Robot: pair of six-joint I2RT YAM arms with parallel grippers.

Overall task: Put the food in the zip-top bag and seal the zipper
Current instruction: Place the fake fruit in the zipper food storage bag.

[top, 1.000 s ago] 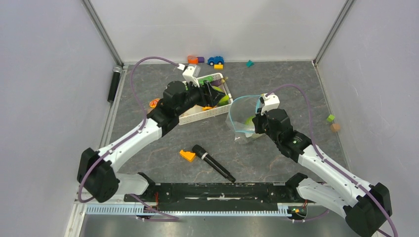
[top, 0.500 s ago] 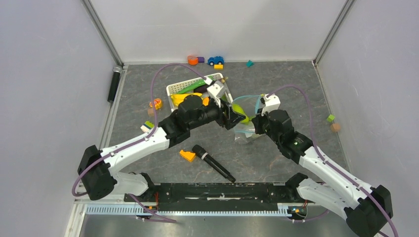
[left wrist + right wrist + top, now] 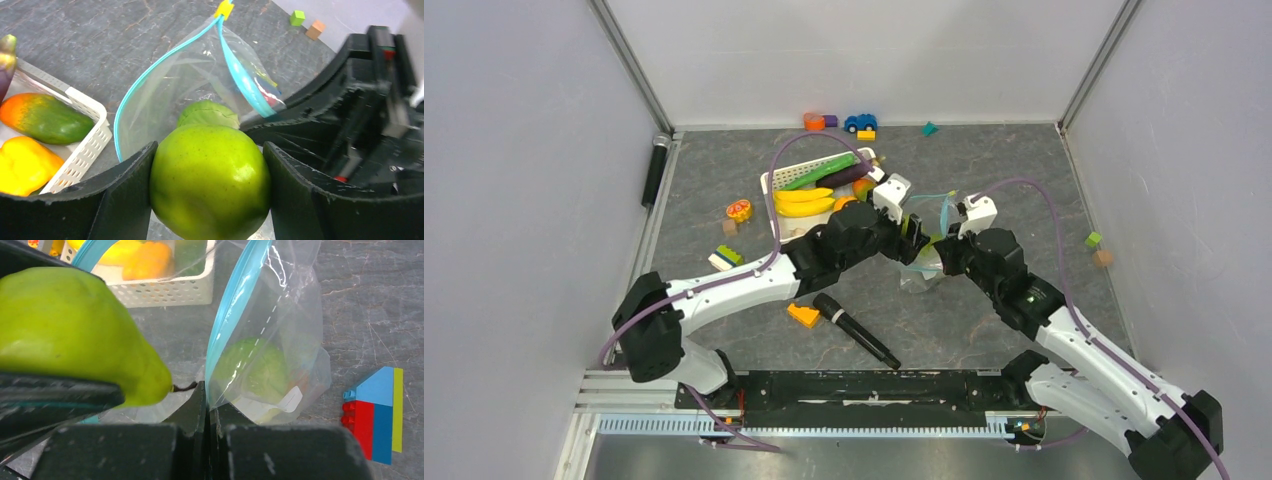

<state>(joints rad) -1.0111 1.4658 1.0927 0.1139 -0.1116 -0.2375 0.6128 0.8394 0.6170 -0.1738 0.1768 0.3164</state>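
Top view. Reaching diagonally from its base at lower left, the left arm point(image 3: 744, 285) is stretched nearly flat, and the left gripper point(image 3: 914, 240) sits at the mouth of the clear floppy zip-top bag point(image 3: 921, 275) at table centre. The right arm point(image 3: 1064, 320) is bent at the elbow, and the right gripper point(image 3: 942, 260) meets the bag from the other side. The white slotted plastic basket point(image 3: 769, 182) is just behind the left wrist.

Left wrist view. The jaws stand wide, clamping the green plastic toy pear point(image 3: 210, 185) between both fingers. Beyond the pear the bag's mouth gapes, rimmed by the light-blue zipper strip point(image 3: 240, 75). A green toy cabbage point(image 3: 207, 112) lies inside the bag.

Right wrist view. The fingers are pressed fully together, pinching the bag's edge just below the zipper strip and holding that side up. The pear is at upper left, beside the mouth and outside the bag. The cabbage shows through the plastic. Below it is a white label patch point(image 3: 290, 400), its print too blurred to read.
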